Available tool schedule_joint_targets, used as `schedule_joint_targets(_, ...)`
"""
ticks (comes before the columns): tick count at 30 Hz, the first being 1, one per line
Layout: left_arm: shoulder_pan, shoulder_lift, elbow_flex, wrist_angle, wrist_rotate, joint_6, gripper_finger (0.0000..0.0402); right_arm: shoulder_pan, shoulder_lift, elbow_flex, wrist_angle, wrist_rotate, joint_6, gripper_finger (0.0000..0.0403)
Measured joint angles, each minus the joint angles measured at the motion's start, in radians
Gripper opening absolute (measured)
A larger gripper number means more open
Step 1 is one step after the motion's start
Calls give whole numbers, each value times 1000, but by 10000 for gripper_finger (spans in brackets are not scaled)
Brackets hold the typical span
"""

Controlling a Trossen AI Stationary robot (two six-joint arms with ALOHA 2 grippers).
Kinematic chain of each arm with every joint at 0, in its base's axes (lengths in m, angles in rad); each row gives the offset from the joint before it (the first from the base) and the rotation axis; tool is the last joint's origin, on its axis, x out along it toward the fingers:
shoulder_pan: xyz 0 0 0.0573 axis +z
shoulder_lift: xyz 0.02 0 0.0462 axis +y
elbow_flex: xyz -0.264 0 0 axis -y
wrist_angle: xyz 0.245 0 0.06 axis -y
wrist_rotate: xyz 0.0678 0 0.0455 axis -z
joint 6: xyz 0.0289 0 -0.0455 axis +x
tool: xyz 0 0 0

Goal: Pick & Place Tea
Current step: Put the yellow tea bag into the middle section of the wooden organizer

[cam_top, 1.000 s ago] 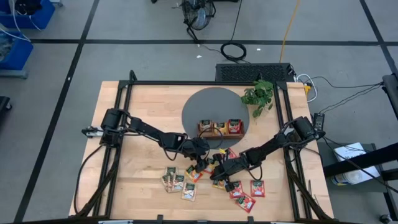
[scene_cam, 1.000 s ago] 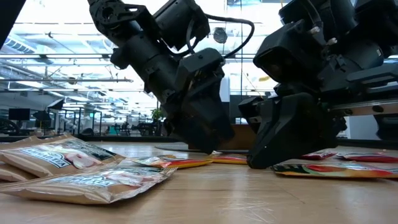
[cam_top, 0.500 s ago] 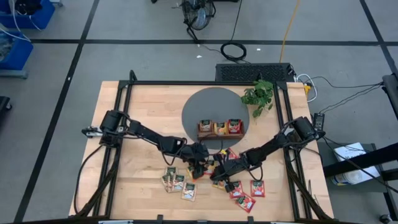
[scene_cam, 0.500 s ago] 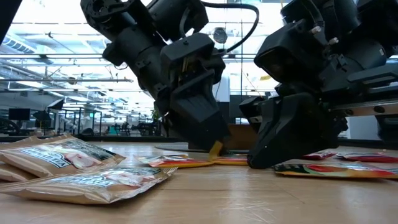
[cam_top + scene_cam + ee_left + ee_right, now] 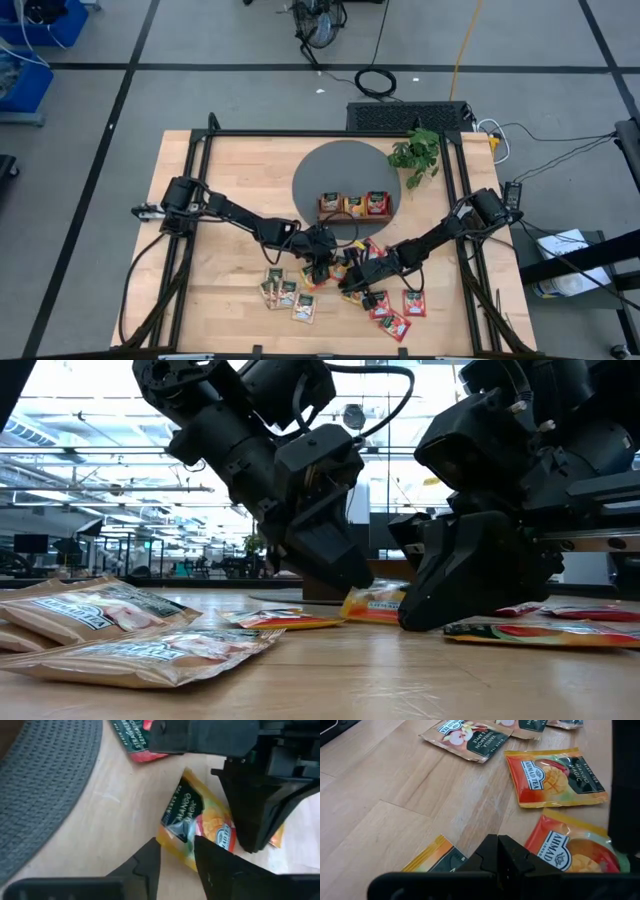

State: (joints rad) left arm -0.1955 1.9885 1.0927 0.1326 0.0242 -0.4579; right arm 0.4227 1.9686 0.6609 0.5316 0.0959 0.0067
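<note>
From above, the left gripper and the right gripper meet low in the middle of the wooden table. Three tea bags sit in the brown tray on the round gray mat. Four pale tea bags lie at the lower left of the grippers, and three red tea bags at the lower right.

From table height, the left gripper's fingers close on one orange tea bag in the middle, one edge lifted.

The left wrist view shows two dark fingers closing on that orange bag's corner.

In the right wrist view, the right gripper's fingers are pressed together on nothing, with three orange bags around them.
</note>
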Motion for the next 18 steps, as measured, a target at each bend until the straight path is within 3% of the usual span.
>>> schedule_joint_targets(10,-3,0,0,1,-26,93,8,-1,0,0,0,5,0,0)
schedule_joint_targets(18,-23,-1,0,3,-40,125,4,-1,1,-4,33,10,-21,0)
